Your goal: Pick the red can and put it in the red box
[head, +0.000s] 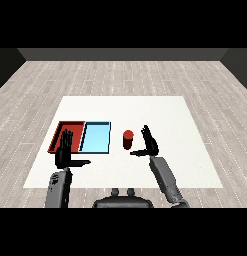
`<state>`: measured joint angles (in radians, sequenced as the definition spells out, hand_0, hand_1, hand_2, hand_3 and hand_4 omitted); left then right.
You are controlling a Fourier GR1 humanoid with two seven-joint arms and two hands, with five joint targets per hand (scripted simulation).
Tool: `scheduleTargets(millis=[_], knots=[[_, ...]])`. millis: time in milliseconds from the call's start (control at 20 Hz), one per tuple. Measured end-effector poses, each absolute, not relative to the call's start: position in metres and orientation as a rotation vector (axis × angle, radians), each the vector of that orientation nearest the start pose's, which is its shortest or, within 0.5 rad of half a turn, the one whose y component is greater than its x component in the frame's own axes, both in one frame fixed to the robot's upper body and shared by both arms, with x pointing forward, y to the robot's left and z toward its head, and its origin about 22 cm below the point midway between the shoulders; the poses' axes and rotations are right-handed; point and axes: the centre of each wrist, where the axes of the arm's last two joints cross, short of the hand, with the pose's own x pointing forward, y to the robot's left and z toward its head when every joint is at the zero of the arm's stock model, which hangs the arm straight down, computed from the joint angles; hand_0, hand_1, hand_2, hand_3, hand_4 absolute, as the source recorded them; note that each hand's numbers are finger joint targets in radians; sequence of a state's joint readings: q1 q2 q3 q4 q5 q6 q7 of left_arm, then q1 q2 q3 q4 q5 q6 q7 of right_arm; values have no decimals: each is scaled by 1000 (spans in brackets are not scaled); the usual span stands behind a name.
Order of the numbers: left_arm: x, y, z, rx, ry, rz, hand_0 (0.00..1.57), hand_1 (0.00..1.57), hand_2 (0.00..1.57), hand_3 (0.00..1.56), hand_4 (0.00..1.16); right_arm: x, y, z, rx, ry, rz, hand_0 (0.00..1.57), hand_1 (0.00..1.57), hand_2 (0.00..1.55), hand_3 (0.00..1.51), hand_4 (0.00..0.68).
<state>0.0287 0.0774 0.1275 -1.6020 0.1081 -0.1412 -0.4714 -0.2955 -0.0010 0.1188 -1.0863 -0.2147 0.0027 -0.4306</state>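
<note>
A red can (pixel 128 139) stands upright on the white table, just right of the light blue tray (pixel 95 138). My right hand (pixel 150 143) is a little to the can's right, open, with fingers straight up and the thumb reaching left below the can; it does not touch the can. The red tray (pixel 60 131) lies at the far left next to the blue one. My left hand (pixel 64 150) is open, raised in front of the red tray and hiding part of it.
The white table (pixel 145 110) reaches well beyond the trays to the back and right. A wooden floor surrounds it.
</note>
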Motion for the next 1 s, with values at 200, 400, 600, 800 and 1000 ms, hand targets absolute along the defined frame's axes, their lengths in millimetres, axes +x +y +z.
scheduleTargets(millis=[200, 400, 600, 800, 1000], knots=[[230, 276, 8, -23, -2061, 35, 0, 0, 0, 0, 0, 297, -163, -54, 305, -1746, -9, 0, 0, 0, 0, 0], [233, 281, 16, -25, -2055, 41, 0, 0, 0, 0, 0, 300, -157, -59, 316, -1731, -8, 0, 0, 0, 0, 0], [237, 274, 17, -27, -2062, 43, 0, 0, 0, 0, 0, 303, -153, -60, 323, -1721, -16, 0, 0, 0, 0, 0], [233, 275, 9, -28, -2061, 34, 0, 0, 0, 0, 0, 307, -147, -63, 337, -1710, -26, 0, 0, 0, 0, 0], [233, 278, 8, -27, -2057, 33, 0, 0, 0, 0, 0, 315, -135, -65, 341, -1700, -35, 0, 0, 0, 0, 0]])
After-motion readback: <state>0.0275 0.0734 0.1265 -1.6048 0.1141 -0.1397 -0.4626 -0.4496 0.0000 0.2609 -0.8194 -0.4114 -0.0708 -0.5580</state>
